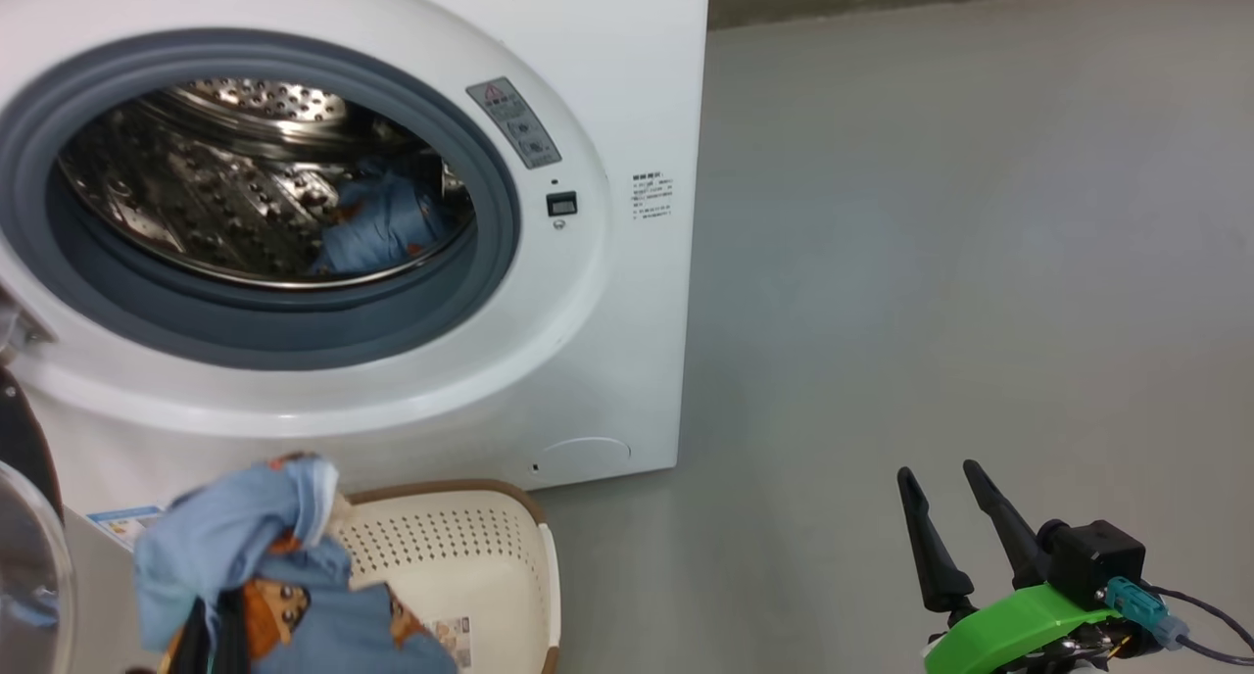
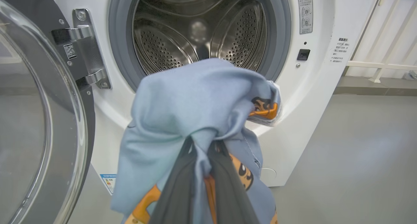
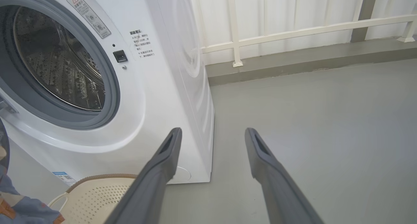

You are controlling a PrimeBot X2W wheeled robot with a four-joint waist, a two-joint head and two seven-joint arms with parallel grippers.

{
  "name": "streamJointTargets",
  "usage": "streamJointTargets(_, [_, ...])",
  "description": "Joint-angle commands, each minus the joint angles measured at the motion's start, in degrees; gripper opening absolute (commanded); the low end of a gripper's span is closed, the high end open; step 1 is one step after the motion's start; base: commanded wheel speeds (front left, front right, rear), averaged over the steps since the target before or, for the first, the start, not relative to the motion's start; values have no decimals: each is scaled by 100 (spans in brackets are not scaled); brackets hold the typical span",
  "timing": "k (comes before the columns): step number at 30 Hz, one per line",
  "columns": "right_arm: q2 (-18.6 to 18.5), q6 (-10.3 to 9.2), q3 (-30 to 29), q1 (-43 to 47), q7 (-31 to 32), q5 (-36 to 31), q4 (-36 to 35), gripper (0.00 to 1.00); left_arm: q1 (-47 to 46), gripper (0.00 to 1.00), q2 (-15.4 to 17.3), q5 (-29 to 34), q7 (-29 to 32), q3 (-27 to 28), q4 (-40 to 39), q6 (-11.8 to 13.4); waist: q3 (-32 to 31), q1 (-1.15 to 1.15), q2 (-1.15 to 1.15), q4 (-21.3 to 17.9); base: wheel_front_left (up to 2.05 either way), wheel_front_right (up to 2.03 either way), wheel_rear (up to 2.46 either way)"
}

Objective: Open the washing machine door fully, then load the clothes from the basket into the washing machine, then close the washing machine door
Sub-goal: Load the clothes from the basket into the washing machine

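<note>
The washing machine (image 1: 607, 292) stands with its round mouth uncovered. The washing machine door (image 2: 42, 126) is swung out to the left on its metal hinge (image 2: 85, 48). One light blue garment (image 1: 387, 225) lies inside the steel drum (image 2: 198, 28). My left gripper (image 2: 203, 146) is shut on another piece of the clothes (image 2: 195, 103), holding it bunched in the air over the basket (image 1: 470, 556), in front of and below the drum mouth. The same garment (image 1: 245, 547) shows at the lower left of the head view. My right gripper (image 1: 936, 478) hangs open over bare floor to the right.
Grey floor (image 1: 960, 263) stretches right of the machine. A white railing (image 3: 293, 32) and a raised kerb run along the wall behind. The basket (image 3: 104, 191) sits tight against the machine's front, beside the service cap (image 1: 585, 456).
</note>
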Motion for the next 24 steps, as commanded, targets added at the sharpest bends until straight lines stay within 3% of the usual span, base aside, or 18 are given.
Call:
streamJointTargets(1, [3, 9, 99, -56, -69, -11, -156, 100, -355, 0, 16, -75, -70, 188, -121, -20, 107, 0, 0, -38, 0, 0, 0])
streamJointTargets(12, [3, 9, 160, -276, -69, -3, -266, 100, -1446, 0, 107, -67, -70, 115, 123, -50, 732, 0, 0, -210, 0, 0, 0])
streamJointTargets(24, [3, 9, 268, -626, -69, 142, -371, 100, -3074, 0, 612, -115, -70, 237, 613, -62, 1661, 0, 0, -511, 0, 0, 0])
